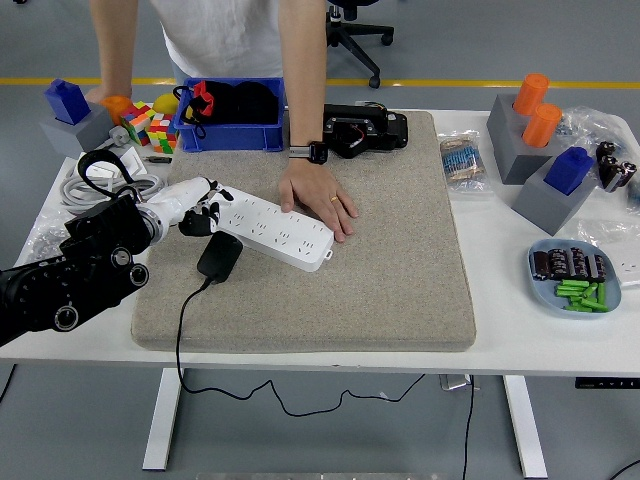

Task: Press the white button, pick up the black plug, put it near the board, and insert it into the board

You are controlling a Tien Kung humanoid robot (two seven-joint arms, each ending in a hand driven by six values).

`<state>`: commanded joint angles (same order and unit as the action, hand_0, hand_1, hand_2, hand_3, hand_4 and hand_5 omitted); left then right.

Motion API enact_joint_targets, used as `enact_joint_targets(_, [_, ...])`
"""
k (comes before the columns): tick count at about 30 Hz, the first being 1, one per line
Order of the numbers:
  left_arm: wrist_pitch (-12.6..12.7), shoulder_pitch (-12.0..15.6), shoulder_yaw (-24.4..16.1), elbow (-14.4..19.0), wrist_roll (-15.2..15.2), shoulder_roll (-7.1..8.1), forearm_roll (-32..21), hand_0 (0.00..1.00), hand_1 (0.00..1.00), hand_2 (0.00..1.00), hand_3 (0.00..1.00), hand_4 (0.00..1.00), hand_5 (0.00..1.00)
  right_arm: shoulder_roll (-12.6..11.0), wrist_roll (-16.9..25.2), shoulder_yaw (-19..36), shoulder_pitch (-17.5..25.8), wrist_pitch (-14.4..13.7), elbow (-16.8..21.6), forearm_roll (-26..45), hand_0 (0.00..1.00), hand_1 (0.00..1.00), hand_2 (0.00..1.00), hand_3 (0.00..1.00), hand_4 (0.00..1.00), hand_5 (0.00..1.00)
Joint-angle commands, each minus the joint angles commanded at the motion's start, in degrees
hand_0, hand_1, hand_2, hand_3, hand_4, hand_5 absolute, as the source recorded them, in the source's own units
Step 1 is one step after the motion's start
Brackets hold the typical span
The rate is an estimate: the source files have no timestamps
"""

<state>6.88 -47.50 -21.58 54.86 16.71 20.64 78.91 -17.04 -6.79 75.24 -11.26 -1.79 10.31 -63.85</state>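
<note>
Plug [219,256] just below curled, empty left fingers [197,212] touching board [270,228].

Clearance around the power strip [268,230]
Person's hand [318,198] covers its 3 o'clock end; mat [400,270] beyond lies open.

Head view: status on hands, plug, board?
Left hand at white power strip's left end, holding nothing. Black plug lies on grey mat. Person's hand flat on strip.
</note>
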Motion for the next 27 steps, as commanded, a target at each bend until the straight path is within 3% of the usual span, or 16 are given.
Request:
enact_joint_targets(6, [-0.1,-0.8,1.0,-1.2,0.5,-0.72,0.1,0.152,0.128,0.206,0.761,0.002,0.002,0.1,0.7,0.1,0.0,-0.3,0.0,0.2,0.631,0.605,0.604,0.584,0.665,0.406])
enact_joint_targets(27, [-0.7,-0.1,1.6,-2.6,0.9,-0.75,-0.7,0.147,0.127,0.203,0.759,0.002,0.002,0.3,0.8,0.4,0.0,-0.4,0.0,0.3,0.631,0.605,0.601,0.584,0.665,0.405])
